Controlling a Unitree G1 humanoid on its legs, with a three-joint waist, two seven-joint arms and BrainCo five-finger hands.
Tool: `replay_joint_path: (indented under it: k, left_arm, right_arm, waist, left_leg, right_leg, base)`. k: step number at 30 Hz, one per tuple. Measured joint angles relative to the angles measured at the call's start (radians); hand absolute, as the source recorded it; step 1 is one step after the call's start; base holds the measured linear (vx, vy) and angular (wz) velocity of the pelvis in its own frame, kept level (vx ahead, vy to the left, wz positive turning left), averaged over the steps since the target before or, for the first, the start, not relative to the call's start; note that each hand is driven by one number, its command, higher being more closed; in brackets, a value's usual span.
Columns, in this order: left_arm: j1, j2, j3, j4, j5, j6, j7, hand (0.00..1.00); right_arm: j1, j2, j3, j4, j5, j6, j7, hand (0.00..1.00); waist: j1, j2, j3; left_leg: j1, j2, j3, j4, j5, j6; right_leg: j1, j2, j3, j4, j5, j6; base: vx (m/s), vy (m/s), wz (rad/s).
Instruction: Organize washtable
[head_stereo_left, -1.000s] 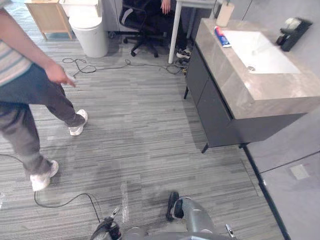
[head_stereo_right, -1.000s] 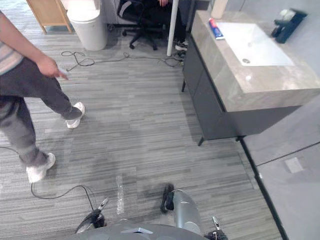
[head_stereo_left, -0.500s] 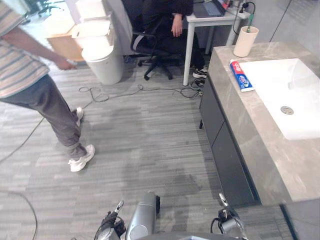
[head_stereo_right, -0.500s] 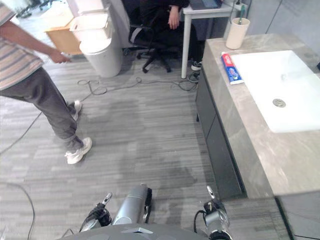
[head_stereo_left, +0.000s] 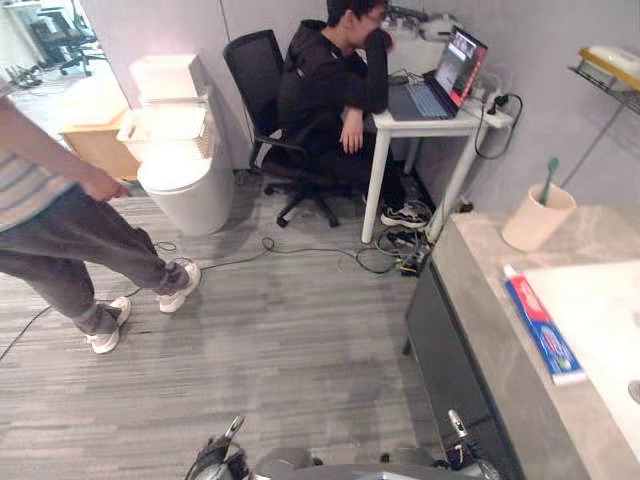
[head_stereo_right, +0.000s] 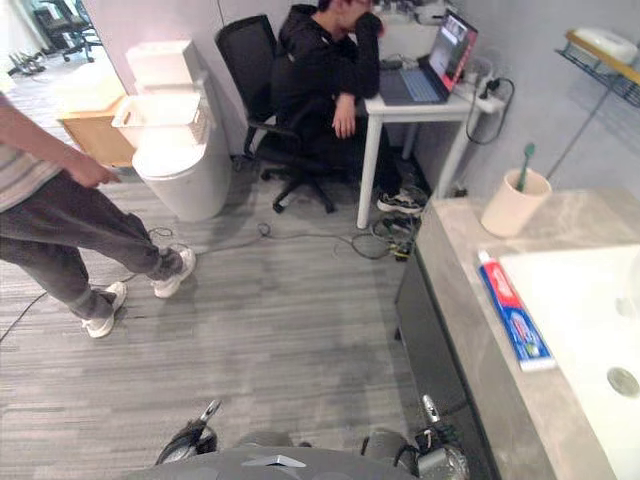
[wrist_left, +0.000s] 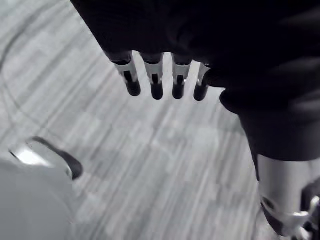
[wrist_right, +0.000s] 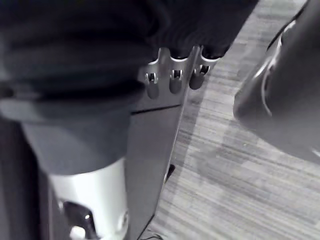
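Observation:
The washtable (head_stereo_left: 487, 330) is a grey stone counter on a dark cabinet (head_stereo_left: 447, 372) at the right, with a white sink (head_stereo_right: 585, 305) set into it. A red and blue toothpaste tube (head_stereo_left: 540, 326) lies flat on the stone beside the sink. At the counter's far corner stands a beige cup (head_stereo_left: 536, 219) holding a green toothbrush (head_stereo_left: 548, 179). My left hand (wrist_left: 155, 77) hangs over the grey floor with fingers relaxed and nothing in it. My right hand (wrist_right: 172, 79) hangs open and empty close to the dark cabinet front (wrist_right: 150, 150).
A person (head_stereo_left: 60, 225) walks on the floor at the left. Another person (head_stereo_left: 330, 85) sits on a black office chair (head_stereo_left: 255, 75) at a white desk (head_stereo_left: 435, 122) with a laptop (head_stereo_left: 450, 75). A white bin (head_stereo_left: 185, 185) and floor cables (head_stereo_left: 300, 250) lie beyond.
The camera has swung up and round, so the washtable now sits at the lower right and the desk is in view. The walking person is still at the left.

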Motion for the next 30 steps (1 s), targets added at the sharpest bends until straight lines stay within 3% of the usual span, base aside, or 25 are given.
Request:
replay_joint_path:
  k: [2,3,5,8,10,11,25,28,29,30]
  left_arm:
    - [0.008,0.004,0.009,-0.01,0.002,-0.004,-0.003,0.0]
    - [0.02,-0.006,0.027,-0.001,0.002,-0.004,-0.001,0.0]
    - [0.027,-0.021,0.028,-0.001,0.014,-0.006,-0.001,0.0]
    - [0.021,-0.038,0.025,0.008,0.023,-0.011,-0.008,0.0]
    - [0.017,-0.041,0.024,0.013,0.022,-0.011,-0.018,0.0]
    - [0.014,0.004,-0.054,0.051,0.039,0.004,-0.028,0.0]
    - [0.003,0.019,-0.054,0.082,0.041,0.019,-0.054,0.0]
    - [-0.001,0.025,-0.024,0.083,0.041,0.032,-0.066,0.0]
    - [0.003,0.015,0.031,0.083,0.04,0.04,-0.067,0.0]
    - [0.002,0.009,0.063,0.083,0.039,0.042,-0.068,0.0]
  right_arm:
    - [-0.003,-0.002,0.02,0.034,-0.023,0.008,0.002,0.0]
    - [0.001,-0.016,0.028,0.035,-0.071,0.023,0.012,0.0]
    - [-0.011,-0.061,0.103,0.043,-0.117,0.091,0.072,0.0]
    - [-0.029,-0.072,0.147,0.041,-0.209,0.085,0.099,0.0]
    - [-0.028,-0.074,0.146,0.043,-0.215,0.082,0.111,0.0]
    - [-0.035,-0.072,0.065,0.086,-0.196,0.044,0.077,0.0]
    - [-0.049,-0.073,0.055,0.127,-0.198,0.051,0.078,0.0]
    - [-0.056,-0.082,0.06,0.123,-0.198,0.088,0.105,0.0]
    - [-0.058,-0.087,0.094,0.11,-0.198,0.113,0.128,0.0]
    - [-0.062,-0.085,0.113,0.107,-0.198,0.115,0.135,0.0]
  waist:
    - [0.003,-0.027,-0.007]
    - [0.003,-0.013,-0.017]
    - [0.015,0.005,-0.029]
    - [0.02,0.034,-0.024]
    - [0.018,0.036,-0.025]
    - [-0.006,0.029,-0.029]
    - [-0.01,0.024,-0.033]
    - [-0.023,0.029,-0.03]
    - [-0.023,0.032,-0.029]
    - [-0.016,0.027,-0.027]
  left_leg:
    - [0.029,0.001,-0.005,0.015,-0.044,-0.018]
    - [0.031,0.03,-0.012,0.051,-0.086,-0.047]
    - [0.04,0.06,-0.012,0.048,-0.088,-0.054]
    - [0.054,0.081,-0.013,0.035,-0.082,-0.068]
    - [0.055,0.085,-0.031,0.03,-0.073,-0.083]
    - [0.075,0.076,-0.116,-0.121,-0.028,-0.106]
    - [0.068,0.078,-0.107,-0.141,-0.019,-0.104]
    - [0.063,0.088,-0.097,-0.099,-0.069,-0.12]
    - [0.041,0.1,-0.073,0.023,-0.121,-0.159]
    - [0.0,0.097,-0.058,0.15,-0.144,-0.169]
  right_leg:
    - [0.004,-0.001,-0.001,-0.29,0.058,-0.01]
    - [0.011,0.038,0.01,-0.345,0.14,-0.051]
    - [0.023,0.075,0.009,-0.389,0.138,-0.06]
    - [0.051,0.097,-0.004,-0.417,0.13,-0.073]
    - [0.07,0.101,-0.017,-0.437,0.128,-0.075]
    - [0.089,0.109,-0.032,-0.56,0.205,-0.059]
    - [0.072,0.11,-0.027,-0.559,0.201,-0.058]
    - [0.039,0.116,0.001,-0.458,0.118,-0.066]
    - [0.044,0.136,0.028,-0.407,0.081,-0.066]
    - [0.046,0.131,0.039,-0.383,0.066,-0.069]
  base:
    - [-0.23,-0.014,0.17]
    - [0.0,-0.131,-0.1]
    - [0.26,-0.194,-0.19]
    - [0.22,-0.126,-0.04]
    - [0.12,-0.063,0.12]
    - [0.03,-0.013,0.01]
    - [0.0,-0.001,-0.01]
    - [0.05,-0.063,-0.05]
    - [0.11,-0.054,-0.01]
    - [0.02,-0.021,-0.06]
